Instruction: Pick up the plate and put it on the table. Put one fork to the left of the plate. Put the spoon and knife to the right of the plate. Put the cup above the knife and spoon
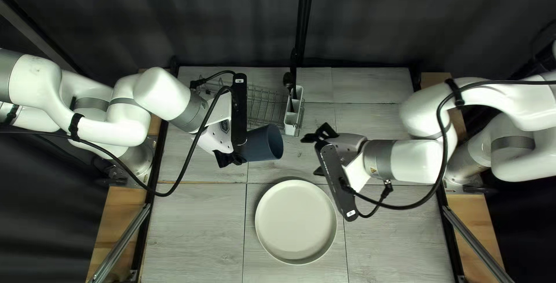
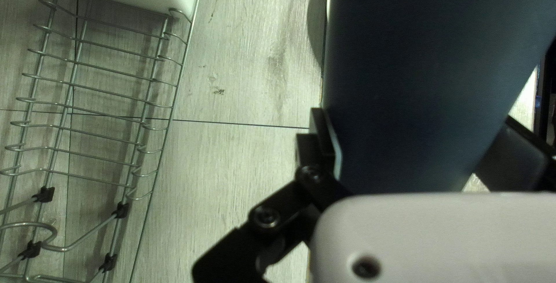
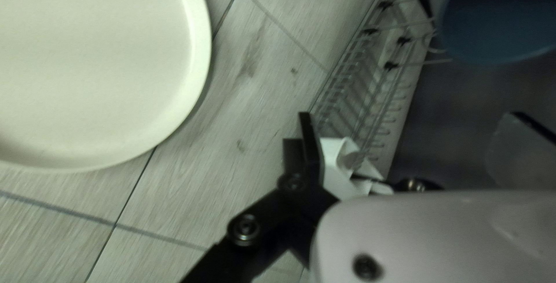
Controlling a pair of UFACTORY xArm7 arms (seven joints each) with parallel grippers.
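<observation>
In the top left view my left gripper [image 1: 238,146] holds the dark blue cup [image 1: 258,144] on its side, raised, mouth facing right. The left wrist view has the cup [image 2: 428,74] between both fingers of that gripper [image 2: 423,144]. My right gripper [image 1: 317,153] is open above and right of the plate [image 1: 296,222], which lies flat on the table. Nothing is between its fingers in the right wrist view, where the gripper [image 3: 414,132] partly hides the white cutlery caddy [image 3: 339,179]. Dark utensils [image 1: 288,80] stand in the caddy; their kinds are unclear.
A wire dish rack [image 1: 263,106] stands at the back, partly hidden behind my left arm, with the caddy [image 1: 290,122] at its right end. The two grippers face each other across a short gap beyond the plate. A dark curtain hangs behind the table.
</observation>
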